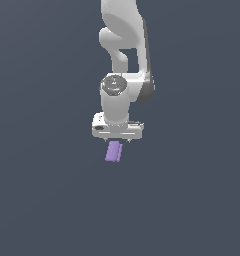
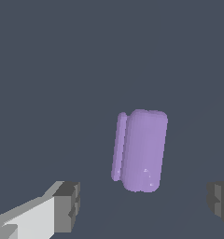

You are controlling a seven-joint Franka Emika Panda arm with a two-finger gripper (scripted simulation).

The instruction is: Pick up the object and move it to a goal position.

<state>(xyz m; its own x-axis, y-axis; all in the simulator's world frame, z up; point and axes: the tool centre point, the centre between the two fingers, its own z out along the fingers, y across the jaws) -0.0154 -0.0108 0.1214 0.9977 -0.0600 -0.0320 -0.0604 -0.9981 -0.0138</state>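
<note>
The object is a small light-purple block (image 1: pixel 113 151) with a stepped edge, lying on the dark grey floor just below my white gripper (image 1: pixel 118 141) in the exterior view. In the wrist view the block (image 2: pixel 141 151) lies between and beyond the two grey fingertips (image 2: pixel 67 207), closer to neither by much. The gripper (image 2: pixel 144 205) is open and empty, its jaws set wider than the block. It hovers above the block without touching it.
The white arm (image 1: pixel 123 45) rises behind the gripper at the top middle of the exterior view. The floor is a plain dark grey surface (image 1: pixel 47 190) all around. No goal marker shows.
</note>
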